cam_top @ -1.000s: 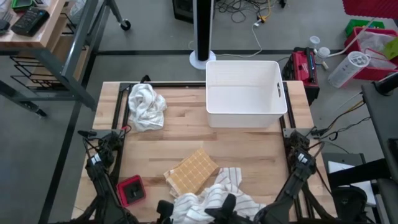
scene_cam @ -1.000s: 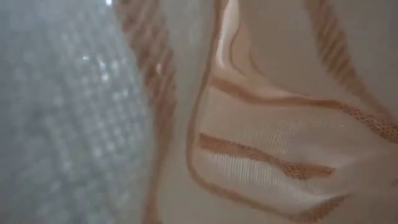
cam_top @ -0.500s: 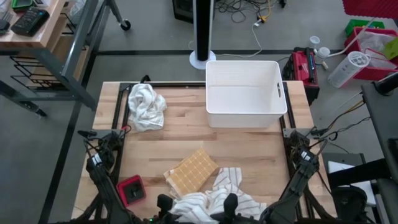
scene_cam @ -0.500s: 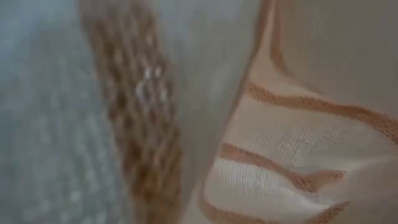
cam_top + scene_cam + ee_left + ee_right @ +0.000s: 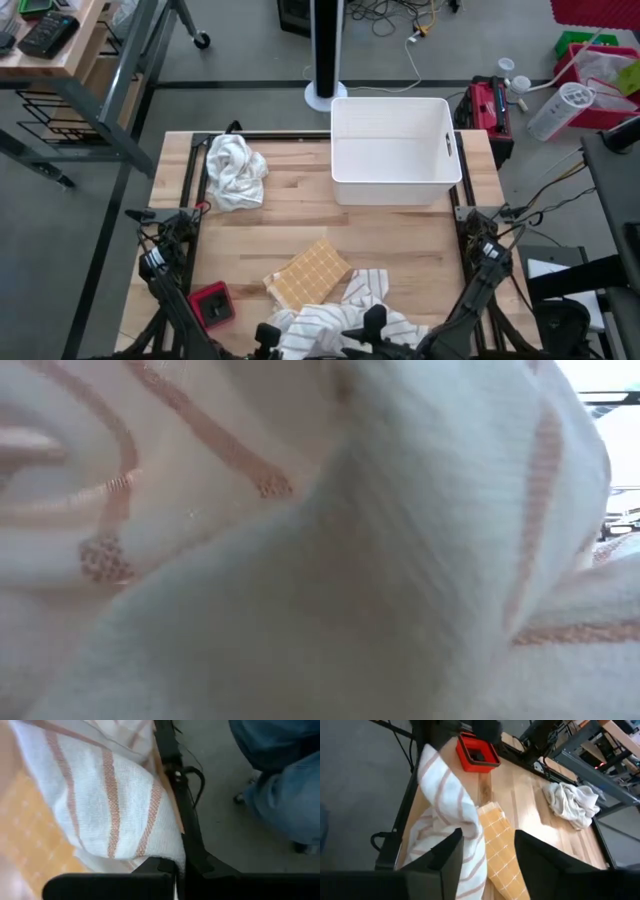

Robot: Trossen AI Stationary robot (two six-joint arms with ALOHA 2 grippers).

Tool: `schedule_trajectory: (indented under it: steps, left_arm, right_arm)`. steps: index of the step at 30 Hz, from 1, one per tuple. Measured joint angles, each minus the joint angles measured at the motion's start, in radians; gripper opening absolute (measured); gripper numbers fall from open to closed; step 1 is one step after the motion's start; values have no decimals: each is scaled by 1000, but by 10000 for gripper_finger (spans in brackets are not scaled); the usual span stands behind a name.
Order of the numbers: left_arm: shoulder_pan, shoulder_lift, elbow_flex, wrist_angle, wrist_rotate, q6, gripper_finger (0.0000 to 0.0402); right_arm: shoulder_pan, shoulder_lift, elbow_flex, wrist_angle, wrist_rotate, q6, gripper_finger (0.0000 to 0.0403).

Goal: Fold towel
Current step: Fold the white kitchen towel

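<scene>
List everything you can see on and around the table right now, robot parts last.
Striped towel: one, white with orange stripes, crumpled at the near table edge.
Checked cloth: one, orange, beside the striped towel.
White towel: one, bunched at the far left corner.
Bin: one, white, far right of the table.
Red box: one, near left.
Person's legs: blue trousers, beyond the table edge.
Left gripper: shut on striped towel.
Right gripper: open, over the striped towel.

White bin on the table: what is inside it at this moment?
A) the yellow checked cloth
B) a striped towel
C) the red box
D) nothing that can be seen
D: in the high view the white bin shows only its bare floor, while the striped towel, the yellow checked cloth and the red box all lie near the table's front edge.
</scene>
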Motion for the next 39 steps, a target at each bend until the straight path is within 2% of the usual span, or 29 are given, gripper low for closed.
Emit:
schedule_trajectory:
  steps: [3,6,10,13,18,24,27,33,36,39]
  left_arm:
    - [-2,-1,-47,90,67,0,0]
    - [-13,0,-83,144,109,8,0]
    - [-35,-1,-123,194,76,4,0]
    - [-44,-1,-146,205,43,0,0]
    - [-55,-1,-168,215,62,-6,0]
    - [-58,-1,-189,284,74,-14,0]
    - [-56,-1,-190,293,58,-31,0]
    - [-67,-1,-195,291,67,-94,0]
    - [-67,-1,-198,290,68,-105,0]
    - [-65,-1,-198,292,67,-105,0]
  right_arm:
    - [-11,0,-32,37,-8,1,188]
    - [-29,0,-79,143,-64,-44,199]
    - [-59,0,-168,362,-164,-173,206]
    - [-90,1,-219,463,-240,-238,208]
    - [-148,2,-264,508,-339,-243,207]
    - [-236,3,-343,687,-510,-262,208]
    - [-277,0,-373,762,-647,-232,210]
    - [-291,3,-442,738,-979,-76,192]
    - [-272,0,-476,740,-1046,11,176]
    - [-245,3,-481,740,-1067,16,160]
